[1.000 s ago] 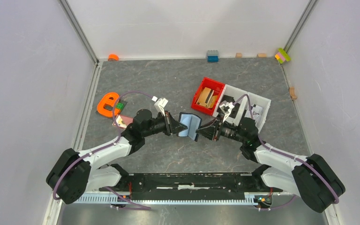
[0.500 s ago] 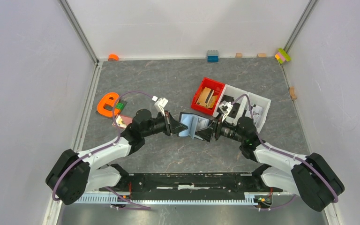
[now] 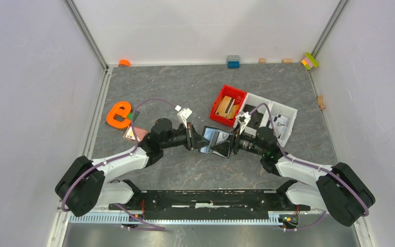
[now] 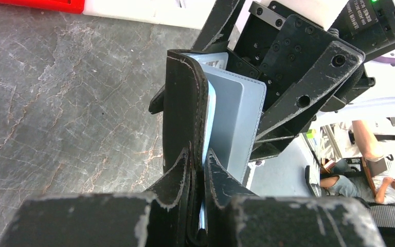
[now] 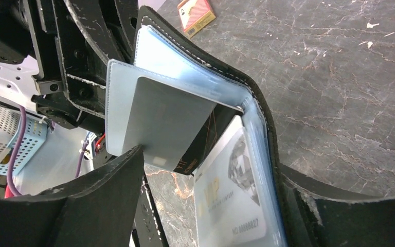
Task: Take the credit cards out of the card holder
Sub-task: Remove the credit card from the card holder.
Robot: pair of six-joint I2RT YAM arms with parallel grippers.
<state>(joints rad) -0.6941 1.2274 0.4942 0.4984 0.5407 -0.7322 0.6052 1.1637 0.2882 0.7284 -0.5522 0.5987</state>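
One grey card (image 5: 159, 123) and one VIP card (image 5: 231, 195) sat in the holder (image 5: 261, 117); your left fingers (image 4: 176, 180) pinched it, right fingers (image 5: 92, 206) gaped.

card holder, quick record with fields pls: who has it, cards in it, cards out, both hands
card holder: open, held between the two arms
left hand: shut on one black cover
right hand: open, fingers either side of the other half
cards inside: grey card in a pale sleeve; white card in a clear pocket
cards out: none seen
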